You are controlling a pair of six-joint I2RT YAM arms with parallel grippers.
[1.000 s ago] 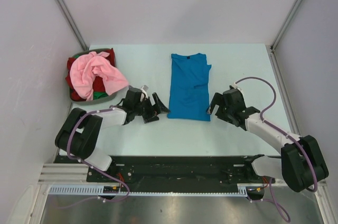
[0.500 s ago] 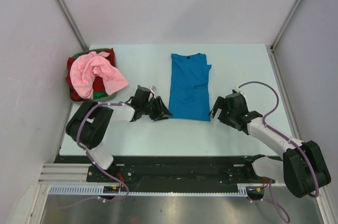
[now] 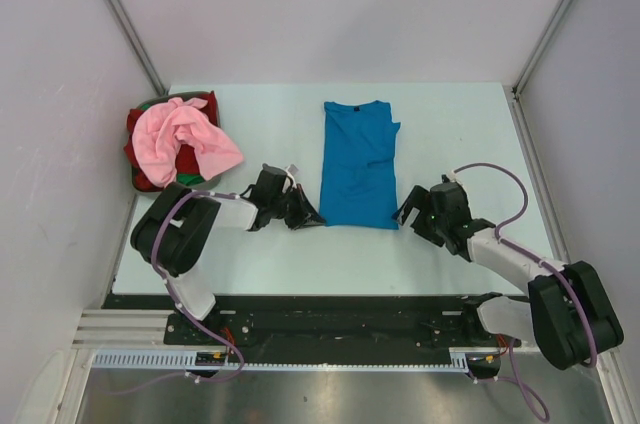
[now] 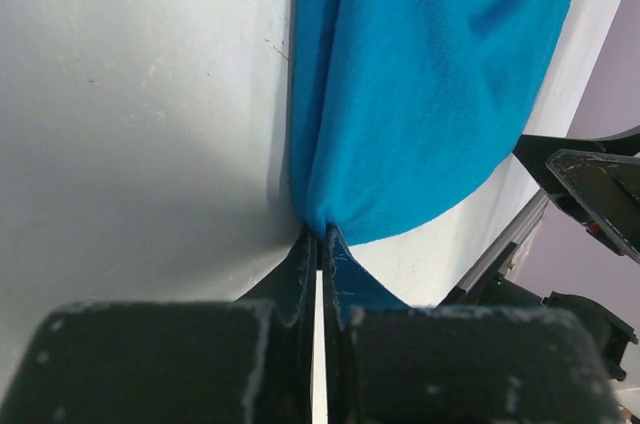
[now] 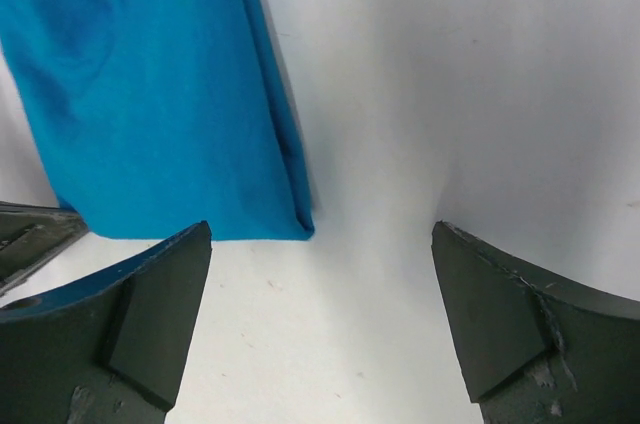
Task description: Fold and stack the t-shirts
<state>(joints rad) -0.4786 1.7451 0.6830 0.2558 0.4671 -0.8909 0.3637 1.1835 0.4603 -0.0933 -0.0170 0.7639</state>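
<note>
The bright blue t-shirt (image 3: 358, 166) lies folded lengthwise in the middle of the table. My left gripper (image 3: 314, 218) is shut on its near left corner (image 4: 325, 219), pinching the cloth between the fingertips. At the shirt's near right corner (image 5: 300, 224) my right gripper (image 3: 407, 211) stands open just short of the hem, nothing between its fingers (image 5: 150, 314). A light pink t-shirt (image 3: 185, 139) is heaped over a red one (image 3: 138, 134) with a bit of green in the basket at the far left.
The dark grey basket (image 3: 196, 185) sits at the table's far left edge against the left wall. The right gripper shows in the left wrist view as dark shapes (image 4: 595, 194) beyond the shirt. White walls close in the table on three sides.
My left gripper slid right to the blue shirt's near left corner and shut on it. The right gripper moved a little nearer and stays open.
</note>
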